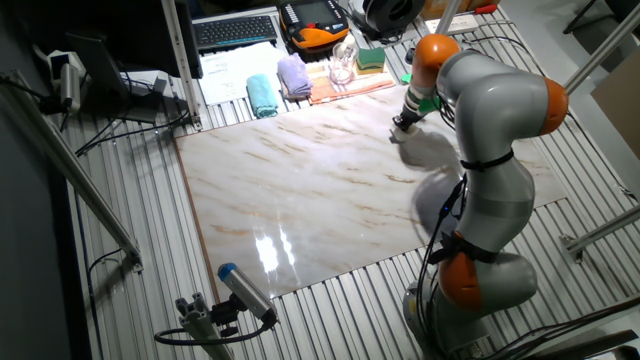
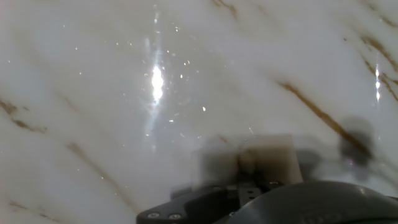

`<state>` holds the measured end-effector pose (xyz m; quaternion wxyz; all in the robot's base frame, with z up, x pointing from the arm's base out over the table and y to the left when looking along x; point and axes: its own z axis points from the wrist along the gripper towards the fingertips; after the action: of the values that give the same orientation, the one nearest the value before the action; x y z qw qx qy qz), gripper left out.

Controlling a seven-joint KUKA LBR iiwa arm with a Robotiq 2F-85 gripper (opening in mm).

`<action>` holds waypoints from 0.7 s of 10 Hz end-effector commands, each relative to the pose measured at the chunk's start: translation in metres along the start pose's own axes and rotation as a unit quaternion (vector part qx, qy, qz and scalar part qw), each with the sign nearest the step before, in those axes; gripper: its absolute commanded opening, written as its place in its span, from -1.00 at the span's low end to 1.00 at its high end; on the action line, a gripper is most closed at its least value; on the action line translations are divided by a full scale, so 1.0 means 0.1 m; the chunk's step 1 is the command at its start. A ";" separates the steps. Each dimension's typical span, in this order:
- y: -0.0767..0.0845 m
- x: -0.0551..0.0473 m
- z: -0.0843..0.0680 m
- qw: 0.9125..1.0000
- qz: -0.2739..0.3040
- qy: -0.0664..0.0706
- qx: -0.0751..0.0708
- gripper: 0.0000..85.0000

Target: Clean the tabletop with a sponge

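Over the far right part of the tabletop (image 1: 300,190), the pincer (image 1: 400,128) points down at the marble; its opening can't be made out. Through the hand camera, the sponge (image 2: 264,158) sits blurred just ahead of the pincer, flat on the veined tabletop (image 2: 124,93), grip unclear.

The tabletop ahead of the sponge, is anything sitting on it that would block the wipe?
Nothing visible does. The tool presses the sponge near the far right of the tabletop, whose surface shows only veins and glare. The teal cloth and lilac cloth lie beyond its far edge.
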<state>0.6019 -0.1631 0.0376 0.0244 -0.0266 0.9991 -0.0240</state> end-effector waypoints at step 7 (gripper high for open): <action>-0.20 0.27 -0.01 1.000 -0.014 -0.003 0.000 -1.00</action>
<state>0.5744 -0.1850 0.0388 0.0250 -0.0408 0.9985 -0.0249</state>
